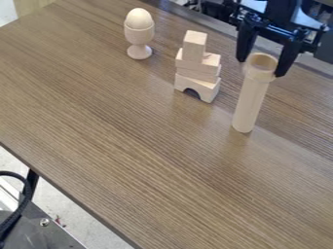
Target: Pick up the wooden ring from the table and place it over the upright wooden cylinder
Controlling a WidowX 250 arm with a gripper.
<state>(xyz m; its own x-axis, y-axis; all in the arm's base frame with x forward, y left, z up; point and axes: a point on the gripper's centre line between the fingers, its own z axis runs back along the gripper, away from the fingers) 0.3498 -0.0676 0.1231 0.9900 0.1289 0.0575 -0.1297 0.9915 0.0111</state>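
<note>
Camera view: a pale, smooth cylinder [249, 104] stands upright at right, with a separate wooden ring at its top; what, if anything, is inside can't be made out. The black gripper [261, 68] is spread open astride that ring. Left are stacked wooden blocks [197, 71], then a cup [139, 35] holding an egg [139, 18].

- One egg [139, 17] was seen
- One egg cup [139, 35] stood
- One block stack [196, 67] rose
- One arched block [204, 89] formed its base
- One pale cylinder [249, 103] was shown
- One table [137, 151] was visible
</note>
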